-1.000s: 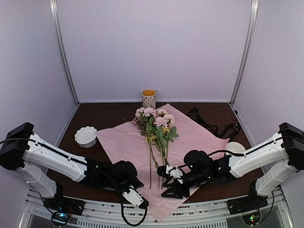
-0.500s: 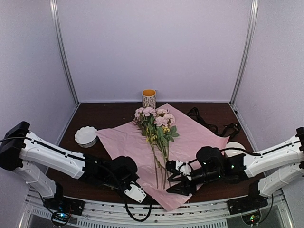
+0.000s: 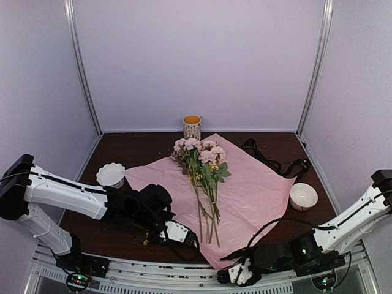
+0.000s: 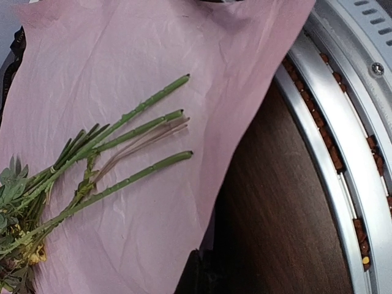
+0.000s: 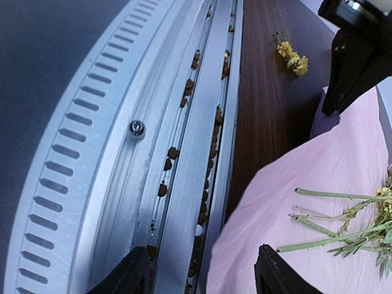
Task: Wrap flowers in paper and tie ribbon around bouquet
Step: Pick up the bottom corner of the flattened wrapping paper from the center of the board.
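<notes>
The lilac-pink paper (image 3: 251,184) lies spread flat on the dark table. The flowers (image 3: 201,156) lie loose on it, pink blooms at the far end and cut stem ends (image 4: 174,116) pointing toward me. My left gripper (image 3: 179,235) is shut on the paper's near-left edge (image 4: 211,233), which lifts slightly there. My right gripper (image 5: 202,275) hangs low over the front rail beside the paper's near corner (image 5: 245,245). It is open with nothing between its fingers. The black ribbon (image 3: 269,160) lies in loops at the back right.
A mug with a yellow inside (image 3: 192,127) stands at the back. A white fluted bowl (image 3: 111,174) sits left and a plain white bowl (image 3: 303,196) right. A yellow blossom scrap (image 5: 293,58) lies near the left gripper. The aluminium rail (image 5: 184,153) has brown crumbs in its groove.
My left gripper went from open to shut at the paper's near-left edge. My right arm pulled back from the stems down to the front rail, and its jaws widened.
</notes>
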You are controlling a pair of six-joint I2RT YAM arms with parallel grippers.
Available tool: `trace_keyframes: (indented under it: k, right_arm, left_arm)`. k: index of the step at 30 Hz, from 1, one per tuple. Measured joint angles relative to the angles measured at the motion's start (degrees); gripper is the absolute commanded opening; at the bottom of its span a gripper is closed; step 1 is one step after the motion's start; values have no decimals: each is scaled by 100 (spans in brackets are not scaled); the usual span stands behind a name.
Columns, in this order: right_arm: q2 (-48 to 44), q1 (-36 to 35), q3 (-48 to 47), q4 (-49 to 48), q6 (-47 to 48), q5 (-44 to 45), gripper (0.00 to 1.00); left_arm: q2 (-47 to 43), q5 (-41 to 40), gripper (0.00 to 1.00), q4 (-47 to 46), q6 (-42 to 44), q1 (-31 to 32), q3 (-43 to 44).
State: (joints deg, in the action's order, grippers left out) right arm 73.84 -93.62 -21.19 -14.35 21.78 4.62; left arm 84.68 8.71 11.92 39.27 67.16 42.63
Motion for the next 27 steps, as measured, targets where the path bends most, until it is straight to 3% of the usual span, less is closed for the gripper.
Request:
trace_keyframes:
  k: [2,4,8,11,19,27]
  right_arm:
    - [326,-105,-4,-101,46,302,59]
    - [608,-168,-4,-282,0,597,51]
    - [717,-181,-2,-673,-245,949,18]
    - [721,-181,9,-975,-308,1126,2]
    - [595,-81,-94,-728,-570,1119,0]
    - [251,1045,-892,525,-1388,-214,0]
  left_arm:
    - [-11,101,0,-15,-74,-52,-11]
    - [-26,170,0,-26,-133,-94,-33]
    - [-74,267,0,-44,-197,-144,-76]
    - [-103,310,0,-81,-232,-157,-129]
    - [-225,376,0,-70,-236,-186,-166]
    - [-269,380,0,151,-225,-186,-170]
